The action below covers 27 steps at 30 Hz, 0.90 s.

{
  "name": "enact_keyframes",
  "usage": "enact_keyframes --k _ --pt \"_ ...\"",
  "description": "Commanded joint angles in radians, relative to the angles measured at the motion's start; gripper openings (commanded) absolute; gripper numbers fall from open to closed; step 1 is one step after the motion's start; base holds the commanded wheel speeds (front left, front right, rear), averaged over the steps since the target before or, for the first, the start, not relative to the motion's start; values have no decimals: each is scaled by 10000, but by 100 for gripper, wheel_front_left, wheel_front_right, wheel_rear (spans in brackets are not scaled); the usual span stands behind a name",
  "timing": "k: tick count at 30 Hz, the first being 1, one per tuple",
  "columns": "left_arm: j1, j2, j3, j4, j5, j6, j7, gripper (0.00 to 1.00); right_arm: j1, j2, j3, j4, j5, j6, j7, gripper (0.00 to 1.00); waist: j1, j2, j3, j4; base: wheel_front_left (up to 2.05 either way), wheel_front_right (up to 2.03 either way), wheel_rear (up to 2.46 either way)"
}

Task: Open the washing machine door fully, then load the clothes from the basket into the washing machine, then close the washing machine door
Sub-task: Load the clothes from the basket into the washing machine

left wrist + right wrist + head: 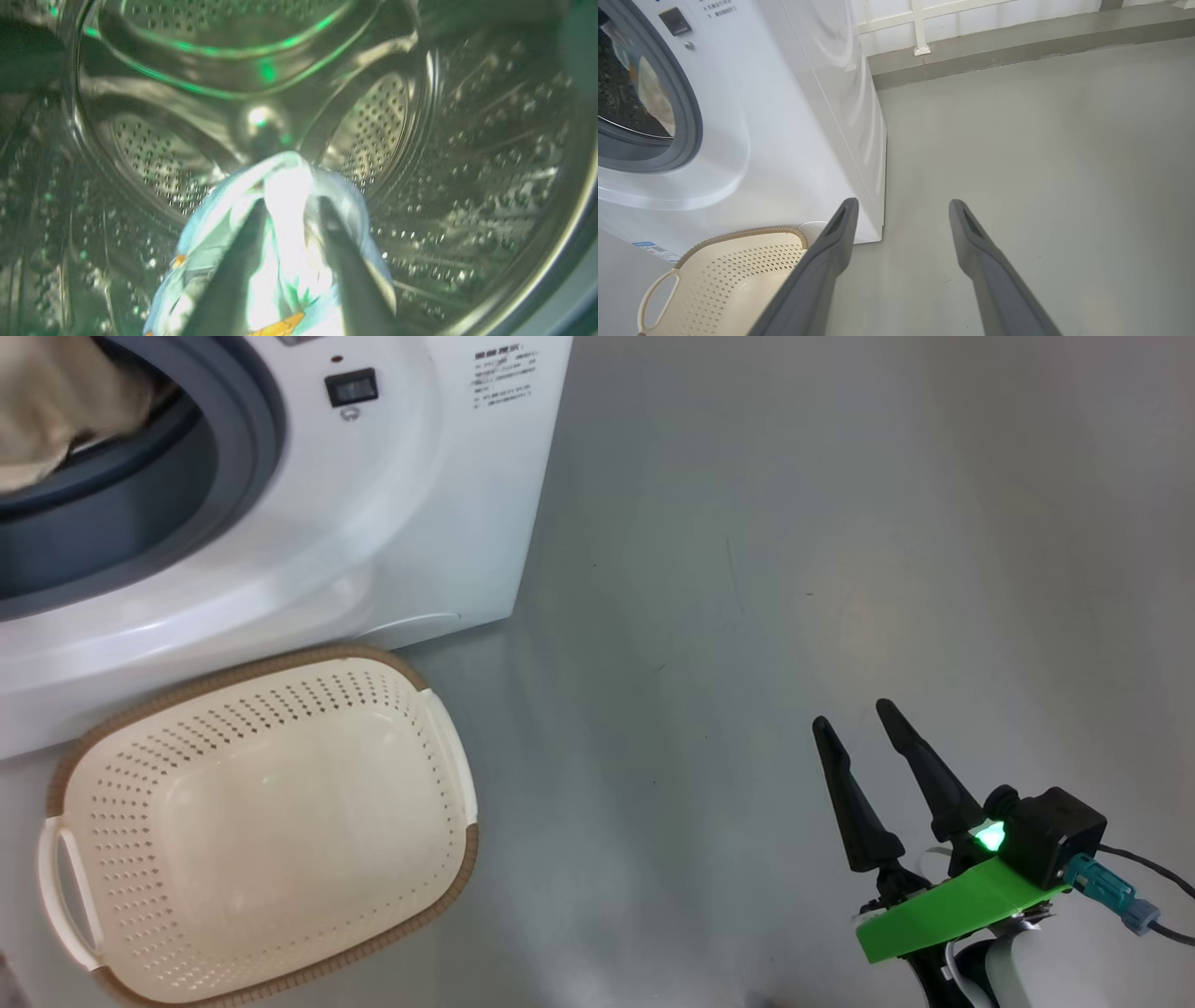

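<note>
Inside the perforated steel drum (467, 163) my left gripper (292, 205) is opening around a light blue garment (210, 242) with orange-brown patches, which hangs from the fingers above the drum floor. The white washing machine (420, 523) stands at the upper left with its grey-blue gasket (233, 439) exposed; a cream-white piece (47, 401) lies at the drum mouth. The door is out of view. The cream basket (224, 677) sits empty on the floor in front of the machine. My right gripper (853, 714) is open over bare floor to the right, holding nothing.
Grey floor (794, 523) stretches to the right of the machine. In the right wrist view the open right gripper (903, 203) points at the machine's corner, with the basket (738, 275) at lower left, a blue label (649, 247) on the machine and a white wall (971, 18) beyond.
</note>
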State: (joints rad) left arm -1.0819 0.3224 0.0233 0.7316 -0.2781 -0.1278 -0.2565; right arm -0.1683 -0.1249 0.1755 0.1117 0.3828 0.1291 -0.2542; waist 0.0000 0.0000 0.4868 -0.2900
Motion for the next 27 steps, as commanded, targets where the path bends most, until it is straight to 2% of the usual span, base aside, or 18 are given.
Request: enact_keyframes --k 1,15,27 --pt "154 405 253 -68 80 -3 -53 100 2 -30 200 -208 63 16 -76 100 0 0 -7 16 0 0 0" --pt "1134 -65 528 697 239 -27 -53 100 12 -143 91 -195 55 16 -76 100 0 0 -224 326 0 0 0" --pt "3149 -1044 812 -278 141 -28 -53 100 172 -507 -157 -134 -6 16 -76 100 0 0 -914 1131 0 0 0"
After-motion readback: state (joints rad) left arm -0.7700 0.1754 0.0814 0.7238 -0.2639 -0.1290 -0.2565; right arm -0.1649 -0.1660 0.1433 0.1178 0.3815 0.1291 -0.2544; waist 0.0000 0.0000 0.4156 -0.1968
